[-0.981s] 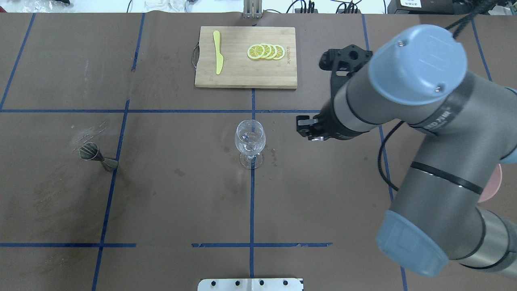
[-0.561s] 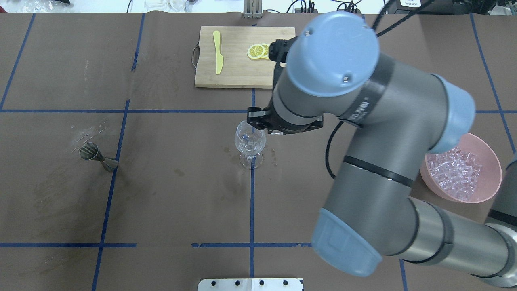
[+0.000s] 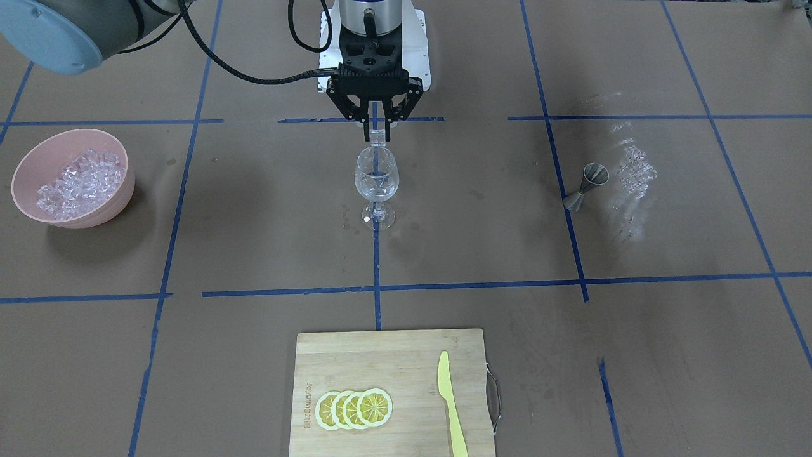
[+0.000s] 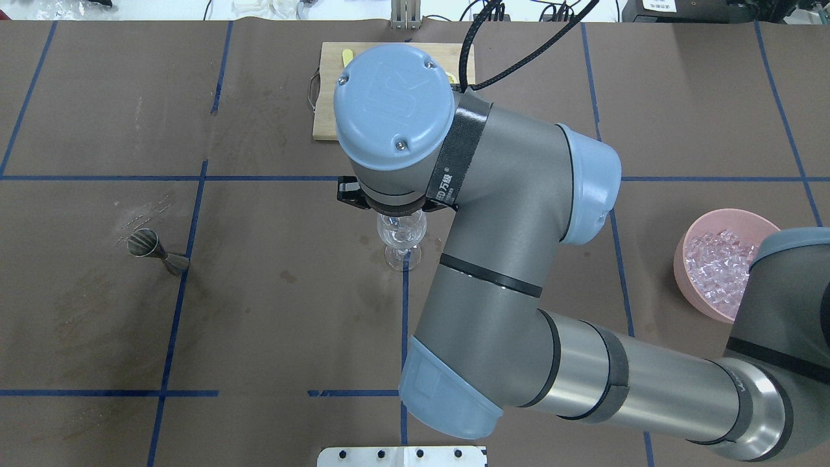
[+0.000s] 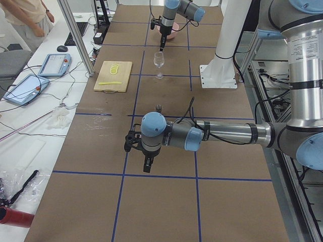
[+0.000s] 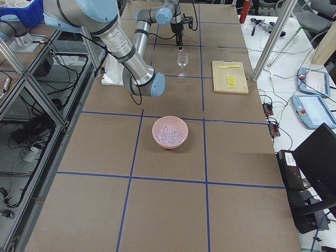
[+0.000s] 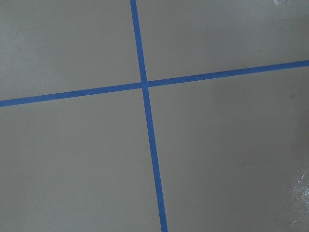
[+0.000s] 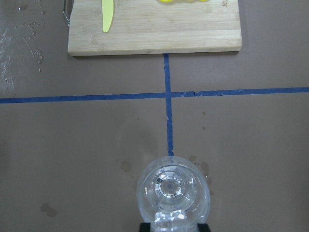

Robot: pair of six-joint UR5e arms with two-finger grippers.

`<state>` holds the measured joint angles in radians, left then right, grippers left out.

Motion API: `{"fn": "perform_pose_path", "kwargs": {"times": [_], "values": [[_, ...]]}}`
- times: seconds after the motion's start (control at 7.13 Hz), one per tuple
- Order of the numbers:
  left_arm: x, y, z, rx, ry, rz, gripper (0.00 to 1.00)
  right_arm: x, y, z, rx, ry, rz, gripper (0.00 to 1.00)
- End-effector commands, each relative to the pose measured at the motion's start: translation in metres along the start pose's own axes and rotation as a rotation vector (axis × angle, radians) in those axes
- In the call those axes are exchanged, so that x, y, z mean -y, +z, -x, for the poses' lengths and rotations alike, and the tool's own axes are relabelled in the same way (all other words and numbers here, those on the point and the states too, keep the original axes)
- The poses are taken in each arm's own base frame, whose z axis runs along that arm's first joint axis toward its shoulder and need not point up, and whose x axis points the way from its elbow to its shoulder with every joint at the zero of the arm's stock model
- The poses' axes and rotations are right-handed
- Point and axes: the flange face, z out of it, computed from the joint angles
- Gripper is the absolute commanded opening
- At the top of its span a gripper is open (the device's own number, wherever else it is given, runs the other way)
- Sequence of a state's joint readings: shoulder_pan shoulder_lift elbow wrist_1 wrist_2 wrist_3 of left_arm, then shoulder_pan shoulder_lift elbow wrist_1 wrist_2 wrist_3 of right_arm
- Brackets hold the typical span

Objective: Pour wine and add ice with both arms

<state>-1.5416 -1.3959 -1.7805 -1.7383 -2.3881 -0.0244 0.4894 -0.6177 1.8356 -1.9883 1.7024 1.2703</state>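
Observation:
The wine glass [image 3: 377, 178] stands upright at the table's middle, with a little clear content in its bowl; I cannot tell liquid from ice there. My right gripper [image 3: 376, 136] hangs just above its rim, shut on a small clear ice cube [image 3: 377, 134]. In the right wrist view the glass [image 8: 172, 191] is directly below the gripper [image 8: 172, 227]. In the overhead view my right wrist covers only the top of the glass [image 4: 402, 241]. The heap of ice [image 3: 79, 181] lies in a pink bowl [image 3: 25, 166]. My left gripper [image 5: 147, 164] shows only in the exterior left view, well above bare table; I cannot tell its state.
A steel jigger [image 3: 587, 184] stands on the robot's left side of the table, beside a wet patch. A wooden cutting board [image 3: 380, 358] on the far side carries lemon slices [image 3: 354, 409] and a yellow knife [image 3: 451, 406]. The white pedestal [image 5: 222, 55] stands behind the glass.
My right arm has swung left from the bowl's side of the table, and its gripper now hangs over the glass. The glass, jigger and board have not moved.

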Motion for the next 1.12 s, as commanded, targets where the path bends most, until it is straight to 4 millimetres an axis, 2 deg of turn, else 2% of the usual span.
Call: {"fn": "perform_pose_path", "kwargs": {"times": [0.0, 0.42, 0.56, 0.7, 0.84, 0.98], "values": [[0.000, 0.000, 0.000, 0.000, 0.001, 0.000, 1.00, -0.001, 0.000, 0.001, -0.001, -0.003, 0.000, 1.00], [0.000, 0.001, 0.001, 0.004, -0.002, 0.002, 1.00, -0.002, 0.000, -0.004, -0.001, -0.006, 0.007, 1.00], [-0.003, 0.003, 0.004, 0.006, -0.009, 0.008, 1.00, 0.004, 0.002, -0.022, -0.004, -0.005, 0.011, 1.00], [-0.006, 0.007, 0.009, 0.009, -0.018, 0.019, 1.00, 0.024, -0.002, -0.060, 0.000, -0.014, 0.029, 1.00], [-0.004, 0.004, 0.008, 0.037, -0.011, 0.011, 1.00, 0.049, -0.009, -0.110, 0.012, -0.067, 0.066, 1.00], [-0.007, 0.002, 0.009, 0.051, -0.012, 0.009, 1.00, 0.065, -0.008, -0.171, -0.007, -0.136, 0.070, 1.00]]}}
